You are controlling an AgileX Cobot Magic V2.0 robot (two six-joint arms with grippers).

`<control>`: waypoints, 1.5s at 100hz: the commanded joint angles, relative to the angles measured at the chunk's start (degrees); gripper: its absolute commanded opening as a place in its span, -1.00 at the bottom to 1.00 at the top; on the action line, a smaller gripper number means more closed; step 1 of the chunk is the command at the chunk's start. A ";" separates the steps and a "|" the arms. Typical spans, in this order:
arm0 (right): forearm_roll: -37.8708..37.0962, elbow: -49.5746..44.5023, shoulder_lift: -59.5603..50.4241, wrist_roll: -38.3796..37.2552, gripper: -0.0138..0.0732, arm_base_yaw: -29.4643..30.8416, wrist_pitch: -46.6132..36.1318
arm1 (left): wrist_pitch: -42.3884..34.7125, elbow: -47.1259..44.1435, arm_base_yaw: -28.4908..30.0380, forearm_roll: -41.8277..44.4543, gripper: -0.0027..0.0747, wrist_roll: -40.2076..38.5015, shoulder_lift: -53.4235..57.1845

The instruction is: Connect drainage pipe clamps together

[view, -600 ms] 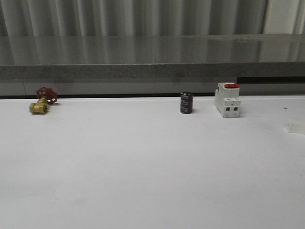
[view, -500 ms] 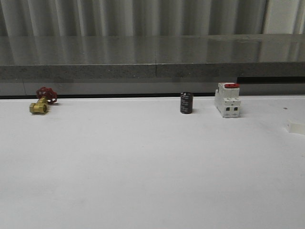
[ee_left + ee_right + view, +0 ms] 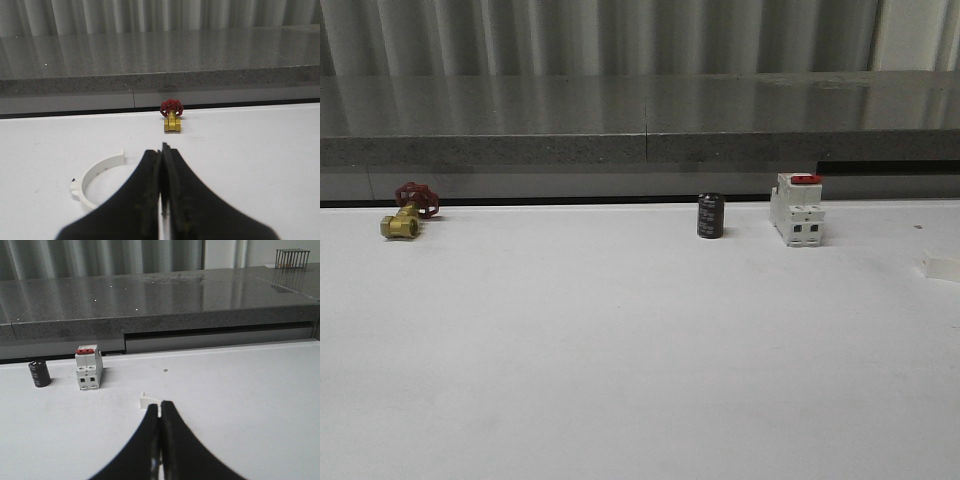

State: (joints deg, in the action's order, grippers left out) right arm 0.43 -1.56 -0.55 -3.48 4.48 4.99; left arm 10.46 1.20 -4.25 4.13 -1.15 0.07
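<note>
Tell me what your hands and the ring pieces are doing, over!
Left gripper shut, empty. Right gripper shut, empty. One clamp half flat on table, untouched. Brass valve beyond, clear.

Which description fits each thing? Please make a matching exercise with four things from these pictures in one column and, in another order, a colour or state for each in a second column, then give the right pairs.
Things
1. valve
2. cylinder
3. switch
4. left claw

Descriptions
A. white boxy body with a red top
B. black fingers pressed together, holding nothing
C. brass body with a red handwheel
D. dark, standing upright

Pairs: 1-C, 2-D, 3-A, 4-B
</note>
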 commanded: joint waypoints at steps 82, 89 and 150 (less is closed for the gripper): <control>0.04 0.93 -1.13 0.78 -0.83 0.27 -4.19 | 24.75 33.49 7.18 -1.11 0.21 -3.31 -50.82; 0.04 0.93 -1.13 0.78 -0.83 0.27 -4.19 | 26.44 36.20 10.04 -1.11 0.21 -3.31 -55.62; 0.04 0.93 -1.13 0.78 -0.83 0.27 -4.19 | 32.07 59.08 18.61 -2.60 0.21 -3.17 -93.14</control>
State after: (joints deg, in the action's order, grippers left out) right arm 0.43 -1.56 -0.55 -3.48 4.48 4.99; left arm 43.80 56.39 14.24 2.24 -3.83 -91.47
